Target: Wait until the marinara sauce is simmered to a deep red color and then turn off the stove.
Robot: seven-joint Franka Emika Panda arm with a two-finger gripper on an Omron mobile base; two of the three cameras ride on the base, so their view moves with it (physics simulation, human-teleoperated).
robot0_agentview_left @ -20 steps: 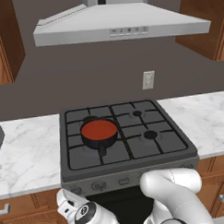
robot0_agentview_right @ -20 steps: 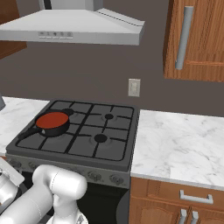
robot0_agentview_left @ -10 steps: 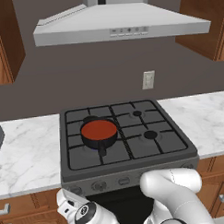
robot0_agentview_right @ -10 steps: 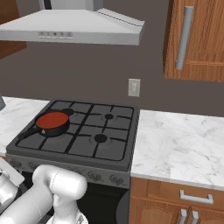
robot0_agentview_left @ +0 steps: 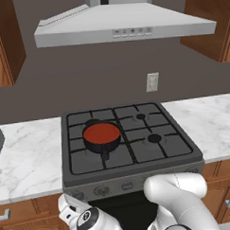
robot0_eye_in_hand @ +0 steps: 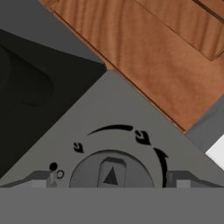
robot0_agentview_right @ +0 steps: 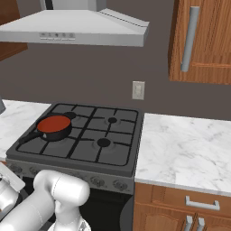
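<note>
A: Where is the sauce (robot0_agentview_left: 102, 133)?

B: It is in the small black pan (robot0_agentview_left: 103, 143) on the front left burner of the stove (robot0_agentview_left: 137, 156). In the right base view it looks orange-red, a flat disc. The pan handle points to the front.

A: And the hand (robot0_eye_in_hand: 111, 180)?

B: It is low, in front of the stove panel. In the hand view a round knob (robot0_eye_in_hand: 111, 173) sits between the two fingertips (robot0_eye_in_hand: 39, 179), which stand wide, one at each side of it. If they touch the knob, I cannot tell; the bottom of the knob is cut off.

A: Which knob is it?

B: Hard to say. The arm (robot0_agentview_left: 177, 199) covers part of the panel in both base views. Brown cabinet wood (robot0_eye_in_hand: 144, 61) is just beside the panel in the hand view.

A: Any flame?

B: I cannot make out one under the pan.
</note>
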